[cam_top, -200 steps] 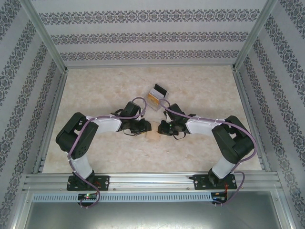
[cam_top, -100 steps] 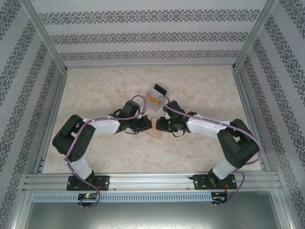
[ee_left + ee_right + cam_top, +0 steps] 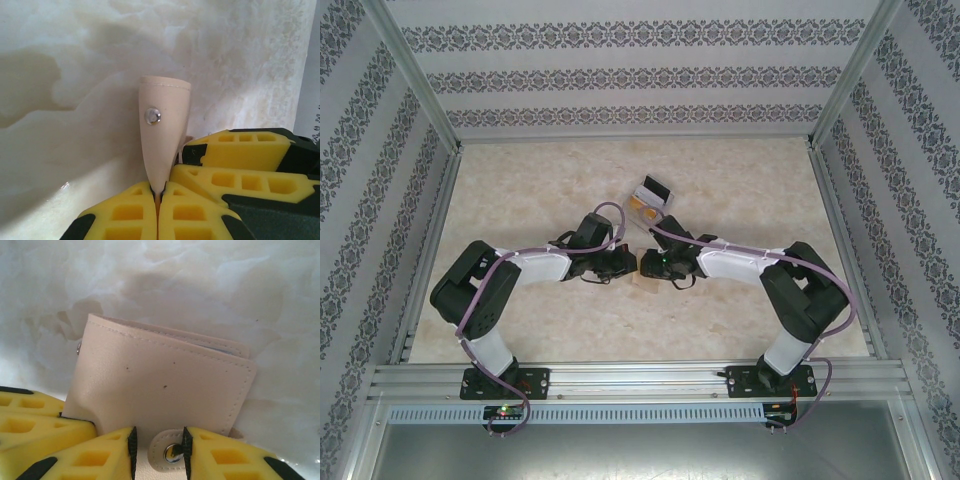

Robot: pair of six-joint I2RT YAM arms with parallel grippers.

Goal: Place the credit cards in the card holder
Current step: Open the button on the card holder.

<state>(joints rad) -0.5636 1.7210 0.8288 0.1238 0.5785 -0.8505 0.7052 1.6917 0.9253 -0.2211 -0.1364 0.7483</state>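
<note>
Tan card holder [image 3: 160, 385] at table centre, its edge pinched tight by the left gripper [image 3: 158, 192]. The right gripper [image 3: 159, 440] stands narrowly parted around the snap tab [image 3: 169, 452]. Credit cards [image 3: 642, 207] lie at twelve o'clock from it, in the clear box [image 3: 658, 192].

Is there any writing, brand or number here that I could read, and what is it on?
No readable text anywhere.
Small flat tan stitched card holder: plain, with a round metal snap and no lettering.
Thin plastic cards in the clear plastic box: any print is too small to read.
</note>
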